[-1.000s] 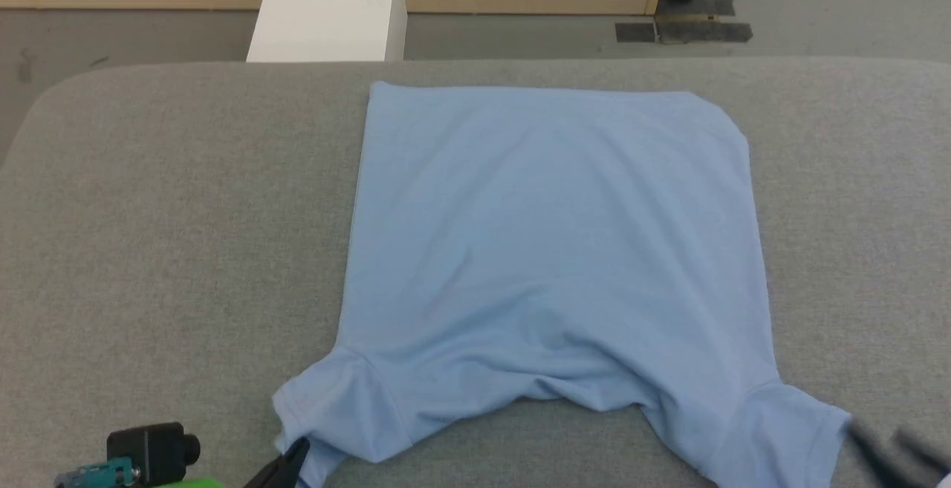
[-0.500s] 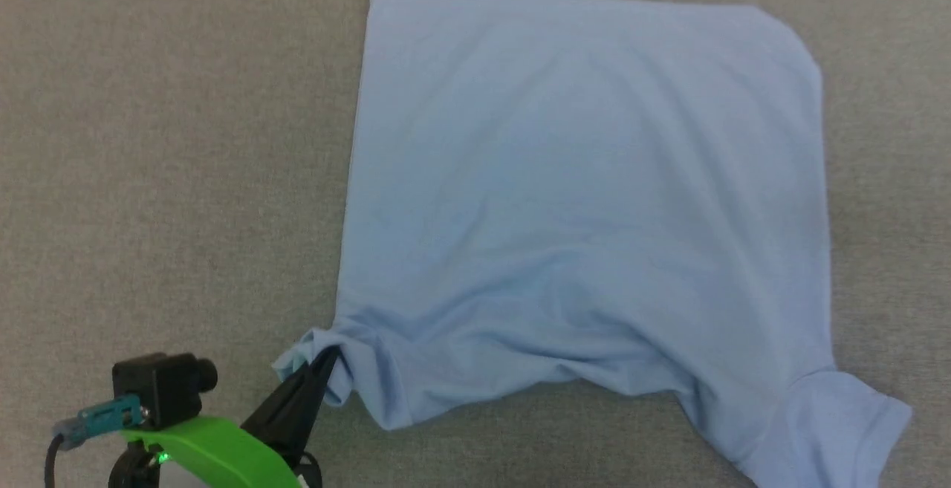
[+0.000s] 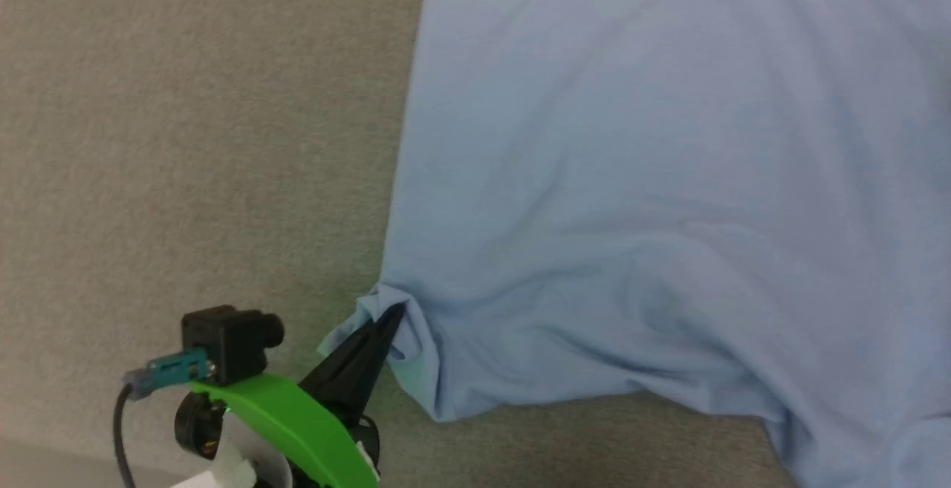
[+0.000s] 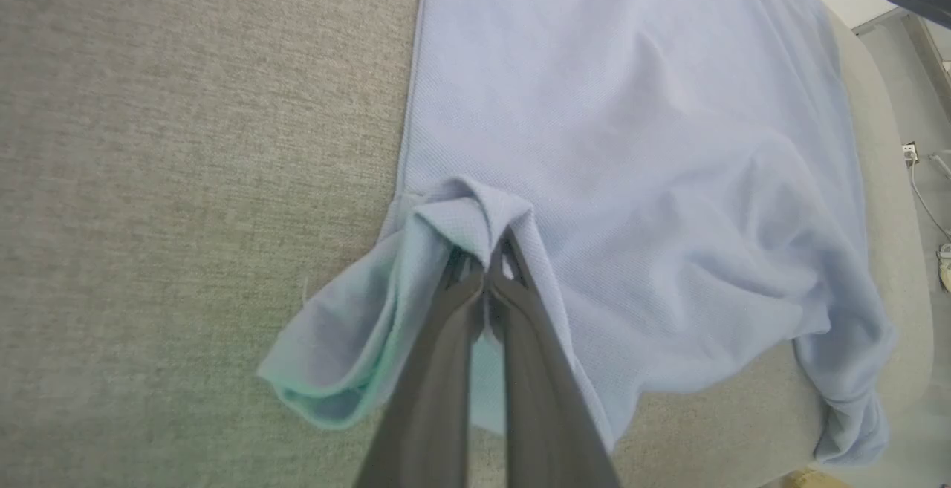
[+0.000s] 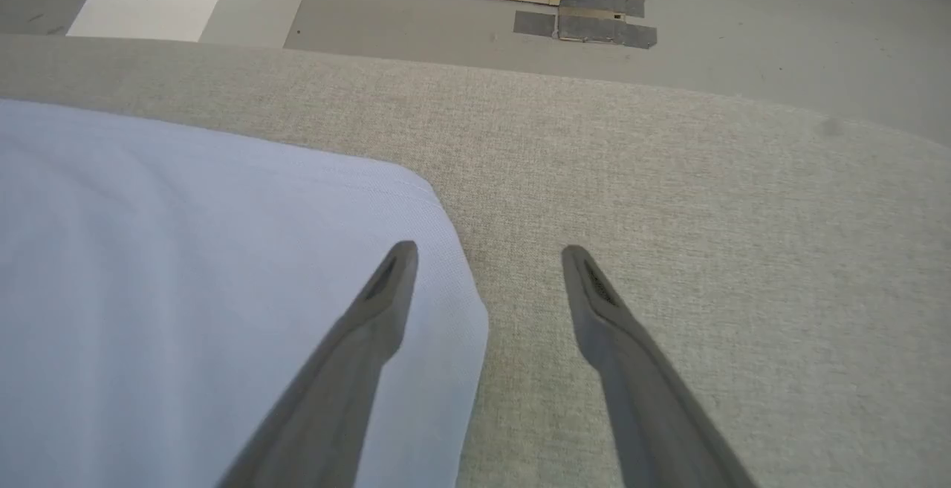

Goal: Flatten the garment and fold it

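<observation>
At the lower left of the head view, the left tool reaches up and to the right from its green bracket. Its two dark fingers are pressed together and clamped on a bunched fold of the garment at the sleeve on the robot's left. A small black camera with a teal plug sits on the bracket. In the left wrist view the pinched cloth rises in a small peak over the fingertips, and the loose sleeve opening sags to their left.

The right tool is held over the tabletop with its fingers wide apart and nothing between them. One finger is over a rounded corner of the garment, the other over bare grey surface. Neither touches down.

Light blue and plain on the side that shows, the garment lies spread on the tabletop. It is mostly smooth across the body, with wrinkles fanning out from the pinched sleeve and along the near edge. Its other sleeve lies crumpled near the tabletop's rounded rim.

The head view cuts off the garment's far and right sides. The fingers hide the cloth inside the grip, so how many layers are held cannot be made out.
</observation>
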Robot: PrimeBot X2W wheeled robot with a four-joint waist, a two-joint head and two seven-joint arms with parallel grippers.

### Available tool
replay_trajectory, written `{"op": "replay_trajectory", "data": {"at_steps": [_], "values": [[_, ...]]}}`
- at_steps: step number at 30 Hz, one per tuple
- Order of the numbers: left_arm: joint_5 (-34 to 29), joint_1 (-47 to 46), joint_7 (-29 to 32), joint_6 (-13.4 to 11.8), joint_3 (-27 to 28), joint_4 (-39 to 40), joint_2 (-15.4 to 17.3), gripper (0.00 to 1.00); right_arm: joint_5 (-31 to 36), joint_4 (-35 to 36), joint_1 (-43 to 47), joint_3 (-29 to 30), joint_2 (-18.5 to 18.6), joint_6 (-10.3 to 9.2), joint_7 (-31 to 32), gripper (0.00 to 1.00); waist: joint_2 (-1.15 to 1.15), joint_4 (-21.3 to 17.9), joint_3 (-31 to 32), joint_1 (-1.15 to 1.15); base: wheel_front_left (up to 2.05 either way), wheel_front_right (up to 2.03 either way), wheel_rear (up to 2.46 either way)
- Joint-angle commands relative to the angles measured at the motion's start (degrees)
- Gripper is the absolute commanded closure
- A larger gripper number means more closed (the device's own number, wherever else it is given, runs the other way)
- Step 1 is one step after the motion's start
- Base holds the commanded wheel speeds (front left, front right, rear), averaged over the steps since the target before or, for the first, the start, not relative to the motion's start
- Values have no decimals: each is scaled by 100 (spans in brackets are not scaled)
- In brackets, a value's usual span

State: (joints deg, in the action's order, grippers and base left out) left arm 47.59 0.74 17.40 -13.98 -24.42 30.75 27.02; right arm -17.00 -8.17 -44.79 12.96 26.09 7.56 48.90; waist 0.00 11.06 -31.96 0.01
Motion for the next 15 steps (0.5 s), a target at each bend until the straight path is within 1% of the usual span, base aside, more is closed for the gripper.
{"op": "replay_trajectory", "data": {"at_steps": [1,2,4,5,6,7,10,15], "values": [[-67,-166,-5,63,-29,-66,-46,100,85,-106,-70,-13,46,-8,-26,0,0,430,-375,-1,0,0,0],[-57,-306,27,144,-124,-203,-109,100,173,-356,-13,89,58,-8,-27,0,0,592,-414,-1,0,0,0],[-56,-365,36,171,-152,-278,-131,100,198,-500,64,99,42,-8,68,0,0,643,-419,-1,0,0,0],[-54,-381,36,177,-158,-303,-139,100,188,-560,100,82,27,-8,163,9,0,650,-422,-1,0,0,0],[-50,-394,29,180,-159,-325,-150,100,157,-592,135,37,21,-8,271,83,0,647,-430,-1,0,0,0],[-49,-401,19,181,-154,-342,-156,100,137,-594,152,17,24,-8,328,100,0,638,-433,-1,0,0,0],[-58,-406,-20,169,-114,-402,-148,100,92,-515,150,-23,69,-8,356,100,0,548,-396,-1,0,0,0],[-88,-383,-129,161,-12,-472,-102,100,109,-426,94,12,157,-8,-99,100,0,261,-107,-1,0,0,0]]}}
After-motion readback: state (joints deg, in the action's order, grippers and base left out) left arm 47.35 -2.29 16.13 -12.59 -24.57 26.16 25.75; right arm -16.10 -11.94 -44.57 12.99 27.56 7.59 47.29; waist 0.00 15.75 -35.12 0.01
